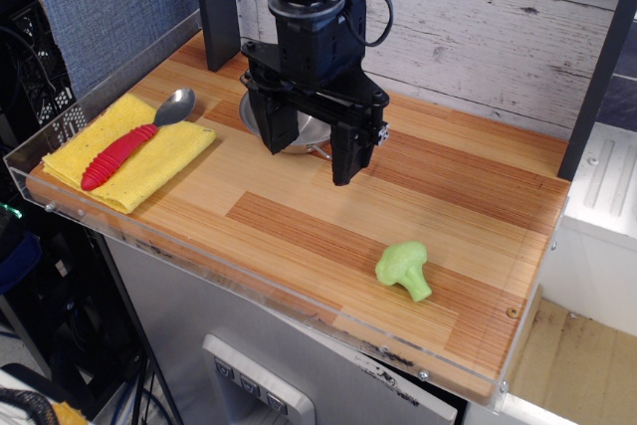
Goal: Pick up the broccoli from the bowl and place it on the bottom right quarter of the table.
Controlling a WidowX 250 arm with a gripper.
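The light-green toy broccoli (pixel 404 269) lies on its side on the wooden table (pixel 299 216), in the front right part, near the front edge. My black gripper (pixel 309 151) hangs open and empty above the middle back of the table, well to the upper left of the broccoli. Its two fingers point down and stand wide apart. The shiny steel bowl (pixel 304 130) sits behind the gripper and is mostly hidden by it; only part of its rim and one wire handle show.
A yellow cloth (pixel 129 151) lies at the left with a red-handled metal spoon (pixel 134 139) on it. Clear acrylic edges the table's front and left. A dark post stands at the back left, a plank wall behind.
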